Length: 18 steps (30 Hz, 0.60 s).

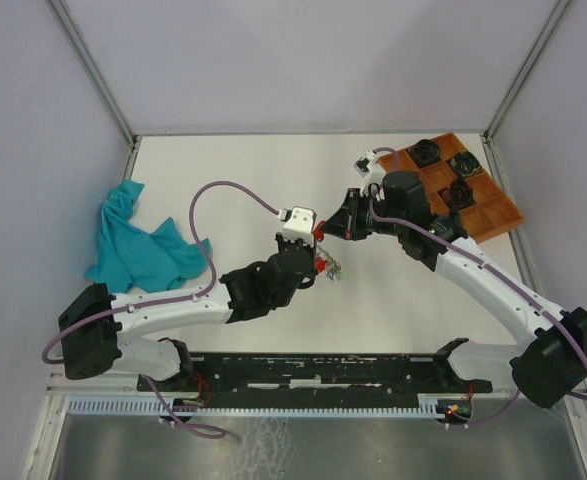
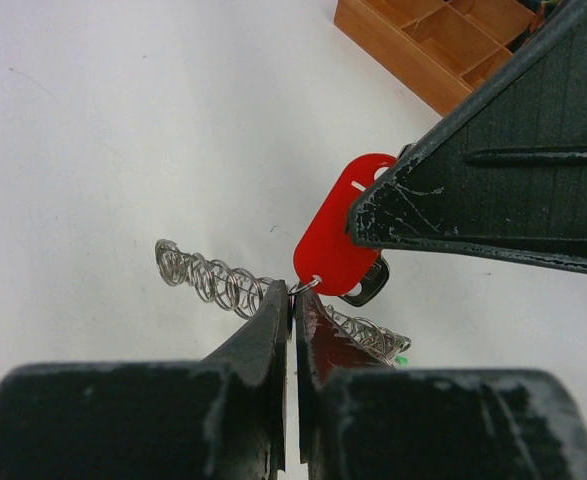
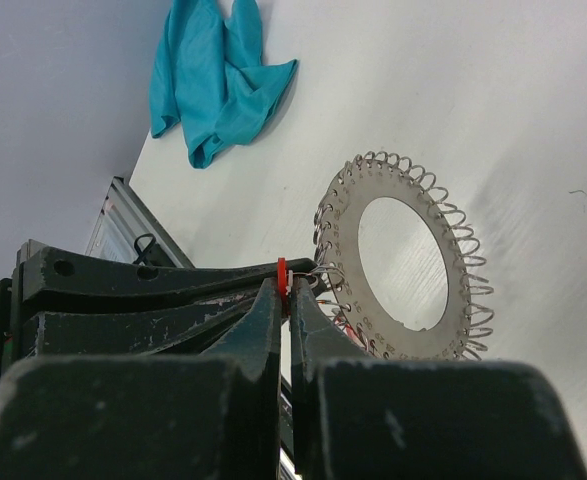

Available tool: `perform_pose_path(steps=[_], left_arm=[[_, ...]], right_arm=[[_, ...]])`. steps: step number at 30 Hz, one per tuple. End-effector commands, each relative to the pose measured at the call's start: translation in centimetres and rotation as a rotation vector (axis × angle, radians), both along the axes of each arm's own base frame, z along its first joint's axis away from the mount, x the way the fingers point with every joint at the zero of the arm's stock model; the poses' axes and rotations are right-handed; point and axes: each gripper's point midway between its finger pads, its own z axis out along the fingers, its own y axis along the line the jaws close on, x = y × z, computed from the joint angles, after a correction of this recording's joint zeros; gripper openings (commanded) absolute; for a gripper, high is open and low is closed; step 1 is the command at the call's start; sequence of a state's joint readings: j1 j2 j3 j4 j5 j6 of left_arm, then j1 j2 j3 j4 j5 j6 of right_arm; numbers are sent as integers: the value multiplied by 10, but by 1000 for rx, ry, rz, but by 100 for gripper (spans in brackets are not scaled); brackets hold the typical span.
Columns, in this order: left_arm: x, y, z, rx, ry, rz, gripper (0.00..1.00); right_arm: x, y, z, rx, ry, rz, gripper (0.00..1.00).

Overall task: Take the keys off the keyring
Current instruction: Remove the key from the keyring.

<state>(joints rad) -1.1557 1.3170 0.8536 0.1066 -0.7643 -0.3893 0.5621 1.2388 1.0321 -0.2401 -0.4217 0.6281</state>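
– Now, jaws first: the left gripper (image 2: 291,300) is clenched, its fingertips pinched on the coiled wire of the keyring (image 3: 341,225), at lower centre of the left wrist view.
– And the right gripper (image 3: 285,285)?
– Clamped as well, gripping the red-tagged key (image 2: 335,235) by the edge of its plastic tag. The two grippers meet almost tip to tip in the middle of the overhead frame.
– What does the ring look like?
– It's a flat silver-grey disc with a big hole, and spring loops bristle all round its rim. It sits right of centre in the right wrist view. It hangs clear of the table. A dark key head (image 2: 368,287) peeks out just under the red tag.
– Surroundings?
– There's a white table (image 1: 273,170) with pale walls behind. A teal cloth (image 1: 138,245) lies crumpled at the left of the overhead frame. A wooden compartment tray (image 1: 458,185) sits at the upper right, well apart from the grippers.
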Motion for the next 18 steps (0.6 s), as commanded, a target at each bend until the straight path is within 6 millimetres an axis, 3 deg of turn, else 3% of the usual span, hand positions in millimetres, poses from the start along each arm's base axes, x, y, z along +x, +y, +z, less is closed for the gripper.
perform_pose_path(steps=[1, 18], left_arm=[[7, 2, 20, 17, -64, -13, 3], [-4, 14, 43, 6, -256, -126, 3]], right_arm=[[1, 5, 35, 85, -87, 21, 1], [16, -8, 15, 1, -83, -43, 1]])
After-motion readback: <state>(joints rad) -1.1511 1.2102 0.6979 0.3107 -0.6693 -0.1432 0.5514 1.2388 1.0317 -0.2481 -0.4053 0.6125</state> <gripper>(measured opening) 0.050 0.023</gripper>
